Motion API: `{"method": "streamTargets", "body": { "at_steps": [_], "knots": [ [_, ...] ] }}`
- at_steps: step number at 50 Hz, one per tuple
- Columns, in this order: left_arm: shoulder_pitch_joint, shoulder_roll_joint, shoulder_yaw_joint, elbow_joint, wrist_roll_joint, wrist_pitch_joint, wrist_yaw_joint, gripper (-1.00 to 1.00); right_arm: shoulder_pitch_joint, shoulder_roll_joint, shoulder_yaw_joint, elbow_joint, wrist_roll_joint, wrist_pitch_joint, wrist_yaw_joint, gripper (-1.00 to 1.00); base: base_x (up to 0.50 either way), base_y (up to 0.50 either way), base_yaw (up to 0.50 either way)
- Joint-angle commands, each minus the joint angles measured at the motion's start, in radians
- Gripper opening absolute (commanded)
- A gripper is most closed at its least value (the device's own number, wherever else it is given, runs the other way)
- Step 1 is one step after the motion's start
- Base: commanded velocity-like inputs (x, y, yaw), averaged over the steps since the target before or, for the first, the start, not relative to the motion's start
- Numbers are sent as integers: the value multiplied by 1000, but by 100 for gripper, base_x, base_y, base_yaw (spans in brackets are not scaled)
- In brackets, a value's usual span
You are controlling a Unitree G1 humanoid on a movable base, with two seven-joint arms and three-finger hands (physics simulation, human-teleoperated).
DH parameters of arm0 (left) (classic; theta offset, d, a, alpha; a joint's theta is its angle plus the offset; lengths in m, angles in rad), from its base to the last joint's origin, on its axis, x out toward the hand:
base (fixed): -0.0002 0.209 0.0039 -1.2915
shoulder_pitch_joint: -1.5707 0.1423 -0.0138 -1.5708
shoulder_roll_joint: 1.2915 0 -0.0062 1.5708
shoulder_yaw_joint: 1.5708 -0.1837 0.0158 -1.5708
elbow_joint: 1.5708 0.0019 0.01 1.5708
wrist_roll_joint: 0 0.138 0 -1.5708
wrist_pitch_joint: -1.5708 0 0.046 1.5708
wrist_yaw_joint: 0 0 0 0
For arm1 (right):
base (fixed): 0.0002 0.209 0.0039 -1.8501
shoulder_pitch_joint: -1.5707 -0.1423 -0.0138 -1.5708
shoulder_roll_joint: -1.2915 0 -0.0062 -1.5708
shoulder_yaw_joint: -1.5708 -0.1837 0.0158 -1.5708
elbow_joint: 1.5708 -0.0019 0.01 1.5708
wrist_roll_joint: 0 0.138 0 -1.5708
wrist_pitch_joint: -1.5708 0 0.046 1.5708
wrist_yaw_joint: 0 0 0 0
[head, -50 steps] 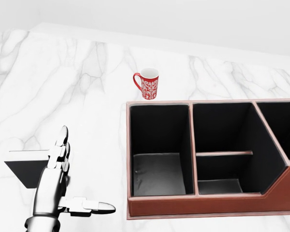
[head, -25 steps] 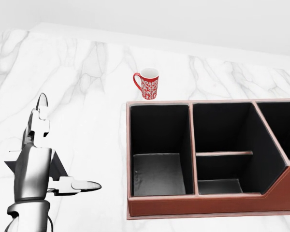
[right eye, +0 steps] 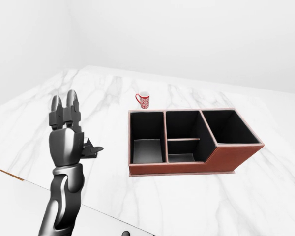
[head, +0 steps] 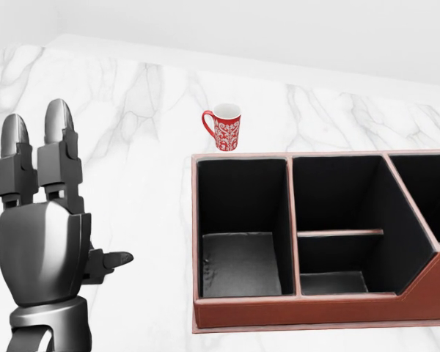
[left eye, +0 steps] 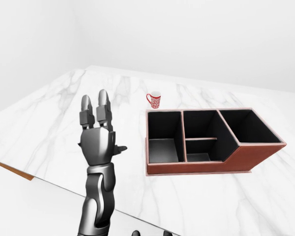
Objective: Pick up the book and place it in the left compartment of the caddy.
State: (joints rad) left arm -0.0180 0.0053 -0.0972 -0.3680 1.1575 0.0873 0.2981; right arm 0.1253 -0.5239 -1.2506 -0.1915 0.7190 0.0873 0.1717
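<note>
My left hand is raised upright at the lower left of the head view. Its back faces the camera, the fingers point up and the thumb sticks out to the right; it is open and holds nothing. Part of the dark book shows beside the thumb in the right-eye view; the hand covers the spot to the left of the caddy. The brown caddy with black insides stands on the white marble top, to the right of the hand. Its left compartment holds nothing. My right hand is out of view.
A red patterned mug stands just beyond the caddy's upper left corner. The caddy has a divided middle compartment and a large right compartment. The marble top's near edge runs diagonally below the arm in the left-eye view.
My left hand has risen and turned its back to the camera, growing large in the head view. It now covers the dark book that showed at the lower left. Caddy and mug are unmoved.
</note>
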Motion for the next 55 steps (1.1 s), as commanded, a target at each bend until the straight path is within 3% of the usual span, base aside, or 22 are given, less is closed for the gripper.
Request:
{"method": "streamTargets", "body": {
  "at_steps": [1,17,23,26,55],
  "knots": [
    [-7,5,-47,4,345,0,38,100,0,4,2,-4,-6,0,5,100,0,0,0],
    [-4,21,-6,80,380,0,86,100,1,8,1,-8,0,0,5,100,0,0,0],
    [-9,21,27,45,320,0,68,100,2,10,4,-16,-21,0,3,100,0,0,0],
    [-29,-2,41,-14,251,0,-6,100,3,17,7,-27,-31,0,9,100,0,0,0],
    [-30,7,32,-18,242,0,-7,100,0,18,5,-28,-35,0,12,100,0,0,0]
  ]
}}
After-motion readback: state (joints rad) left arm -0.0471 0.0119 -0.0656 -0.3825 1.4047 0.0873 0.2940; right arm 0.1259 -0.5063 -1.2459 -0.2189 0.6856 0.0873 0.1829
